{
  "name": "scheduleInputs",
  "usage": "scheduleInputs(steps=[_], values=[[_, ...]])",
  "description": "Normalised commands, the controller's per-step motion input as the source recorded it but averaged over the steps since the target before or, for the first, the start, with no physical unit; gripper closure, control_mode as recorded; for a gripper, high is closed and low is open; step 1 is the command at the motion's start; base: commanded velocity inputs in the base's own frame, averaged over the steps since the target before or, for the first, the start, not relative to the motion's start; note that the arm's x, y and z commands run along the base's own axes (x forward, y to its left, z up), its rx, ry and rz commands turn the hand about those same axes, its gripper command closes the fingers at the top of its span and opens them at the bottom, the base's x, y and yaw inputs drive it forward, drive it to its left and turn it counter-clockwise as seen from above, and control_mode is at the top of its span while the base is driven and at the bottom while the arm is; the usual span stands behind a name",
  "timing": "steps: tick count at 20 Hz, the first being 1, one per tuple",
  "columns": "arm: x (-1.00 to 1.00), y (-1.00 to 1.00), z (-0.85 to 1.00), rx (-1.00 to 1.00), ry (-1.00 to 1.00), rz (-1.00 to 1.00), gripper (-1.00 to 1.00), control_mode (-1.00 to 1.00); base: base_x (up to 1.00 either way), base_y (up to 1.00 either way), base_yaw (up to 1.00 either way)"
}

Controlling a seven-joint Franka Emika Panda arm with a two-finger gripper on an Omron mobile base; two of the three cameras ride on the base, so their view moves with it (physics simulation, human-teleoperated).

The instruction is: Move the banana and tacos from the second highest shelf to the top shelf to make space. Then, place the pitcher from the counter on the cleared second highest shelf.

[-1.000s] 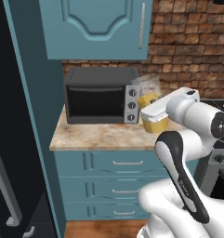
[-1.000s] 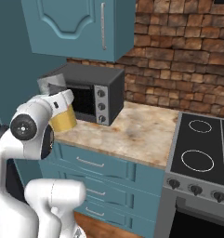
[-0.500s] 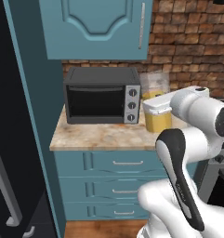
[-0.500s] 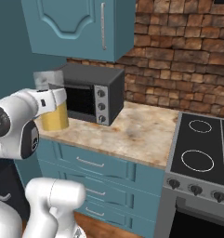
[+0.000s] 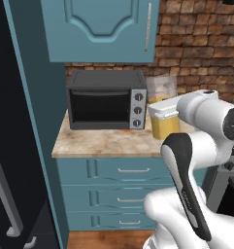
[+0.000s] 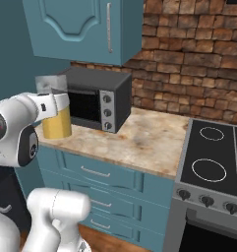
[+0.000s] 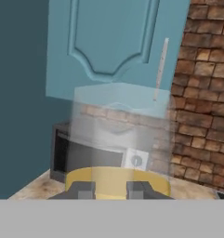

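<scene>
My gripper (image 7: 112, 190) is shut on the pitcher (image 7: 117, 139), a clear cylinder with orange-yellow juice in its lower part. In the left base view the pitcher (image 5: 164, 127) stands upright just right of the microwave, with the gripper (image 5: 163, 109) clamped across its upper half. From the right base view the pitcher (image 6: 56, 123) is over the left end of the beige speckled counter (image 6: 139, 142), held by the gripper (image 6: 54, 101). I cannot tell whether its base touches the counter (image 5: 99, 141). The banana, tacos, second highest shelf and top shelf are out of view.
A black microwave (image 5: 106, 103) sits on the counter right behind the pitcher, under a teal wall cabinet (image 5: 99, 29). A dark fridge door (image 5: 11, 146) with a grey handle fills the left. A stove (image 6: 213, 157) adjoins the counter on the right. Teal drawers (image 5: 118, 170) lie below.
The arm has swung with the pitcher still gripped, carrying it slightly left along the counter in the right base view. The elbow moved outward. The grip has not changed.
</scene>
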Motion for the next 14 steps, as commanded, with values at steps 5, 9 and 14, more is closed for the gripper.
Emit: scheduleInputs(steps=[5,9,14], values=[[0.00,0.00,0.00,0.00,0.00,0.00,1.00,1.00,-0.51,0.13,0.23],[0.00,0.00,0.00,0.00,0.00,0.00,1.00,1.00,-0.93,0.39,0.52],[0.00,0.00,0.00,0.00,0.00,0.00,1.00,1.00,-0.70,0.69,0.53]])
